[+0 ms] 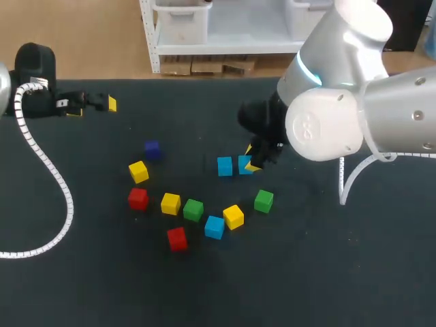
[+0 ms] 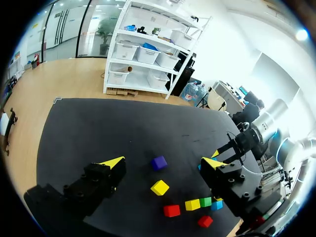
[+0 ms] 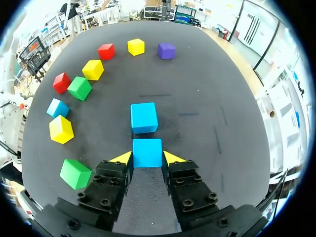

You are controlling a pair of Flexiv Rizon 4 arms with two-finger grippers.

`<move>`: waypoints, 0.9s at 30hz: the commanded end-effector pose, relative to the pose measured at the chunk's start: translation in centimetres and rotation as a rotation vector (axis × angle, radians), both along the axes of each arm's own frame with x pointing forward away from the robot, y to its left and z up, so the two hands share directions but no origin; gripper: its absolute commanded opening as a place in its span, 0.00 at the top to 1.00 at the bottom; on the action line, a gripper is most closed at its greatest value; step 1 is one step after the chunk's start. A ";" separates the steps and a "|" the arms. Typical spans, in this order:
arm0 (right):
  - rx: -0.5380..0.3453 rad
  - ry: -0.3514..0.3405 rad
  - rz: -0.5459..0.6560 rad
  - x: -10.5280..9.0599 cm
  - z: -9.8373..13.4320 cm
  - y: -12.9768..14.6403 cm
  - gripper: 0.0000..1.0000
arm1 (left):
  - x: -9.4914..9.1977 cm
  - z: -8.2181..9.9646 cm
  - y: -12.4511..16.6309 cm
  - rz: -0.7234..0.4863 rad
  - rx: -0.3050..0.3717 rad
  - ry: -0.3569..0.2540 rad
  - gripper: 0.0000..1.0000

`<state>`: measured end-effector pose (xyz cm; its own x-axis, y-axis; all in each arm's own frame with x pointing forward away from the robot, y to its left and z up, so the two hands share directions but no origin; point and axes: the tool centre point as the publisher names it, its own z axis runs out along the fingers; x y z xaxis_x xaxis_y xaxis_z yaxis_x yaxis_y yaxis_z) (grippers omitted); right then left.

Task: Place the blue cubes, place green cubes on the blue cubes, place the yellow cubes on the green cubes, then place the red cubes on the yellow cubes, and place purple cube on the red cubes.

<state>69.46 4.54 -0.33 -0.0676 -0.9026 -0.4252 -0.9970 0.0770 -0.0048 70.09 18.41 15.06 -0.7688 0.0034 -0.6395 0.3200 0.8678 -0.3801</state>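
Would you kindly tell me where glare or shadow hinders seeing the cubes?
Head view: the glossy right arm shines brightly and partly hides the gripped blue cube. Right wrist view: even light, that cube plain in the right gripper. Left wrist view: glare sits only beyond the table.

Looked down on a black, matte table point(image 1: 306, 272). Saw pale wooden floor point(image 1: 82, 41) past its far edge, and white metal shelving point(image 1: 225, 46) there with pale bins point(image 1: 180, 20) on it. Noted what was perhaps flattened cardboard point(image 1: 204, 66) under the lowest shelf. Made out tall glass panels point(image 2: 64, 29) and a bright white wall point(image 2: 237, 54) from the left wrist.
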 end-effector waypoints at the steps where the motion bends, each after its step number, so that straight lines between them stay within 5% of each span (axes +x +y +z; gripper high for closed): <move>1: 0.001 0.002 0.006 0.2 0.0 0.1 1.00 | 0.0 0.0 0.0 0.000 -0.002 -0.001 0.00; 25: -0.006 0.012 0.008 -0.1 -0.4 -0.1 1.00 | 0.0 0.0 0.0 0.000 -0.002 -0.001 0.00; 27: -0.006 0.013 0.009 0.0 -0.4 -0.2 0.87 | 0.0 0.0 0.0 0.000 -0.002 -0.001 0.00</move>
